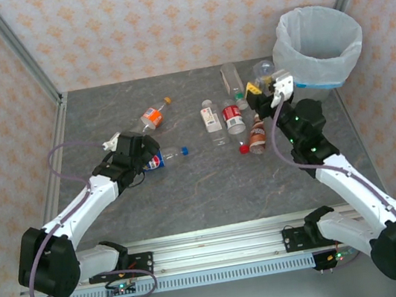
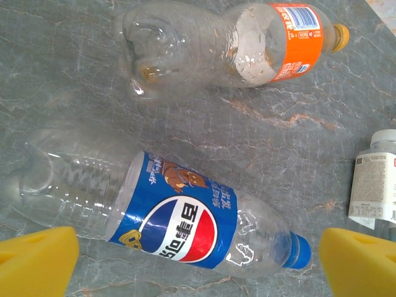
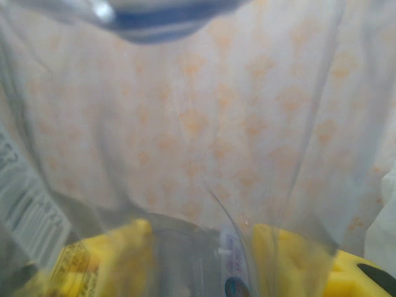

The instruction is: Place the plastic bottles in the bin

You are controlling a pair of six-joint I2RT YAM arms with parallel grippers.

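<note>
Bottles [image 1: 232,117] lie scattered at centre; the right gripper [image 1: 269,86] clamps a clear bottle [image 3: 185,154] beside the bin [image 1: 328,67], upper right, and should clear its rim before releasing. The left gripper [image 2: 198,263] gapes over a blue-label bottle [image 2: 179,216].

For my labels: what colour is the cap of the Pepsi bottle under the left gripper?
Blue cap, clearest in the left wrist view.

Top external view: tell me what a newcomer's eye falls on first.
The white-bagged bin at the far right stands out first, with the right claw beside it gripping a clear bottle. On the left, the open left claw is poised over a blue-labelled bottle lying on the grey table.
</note>
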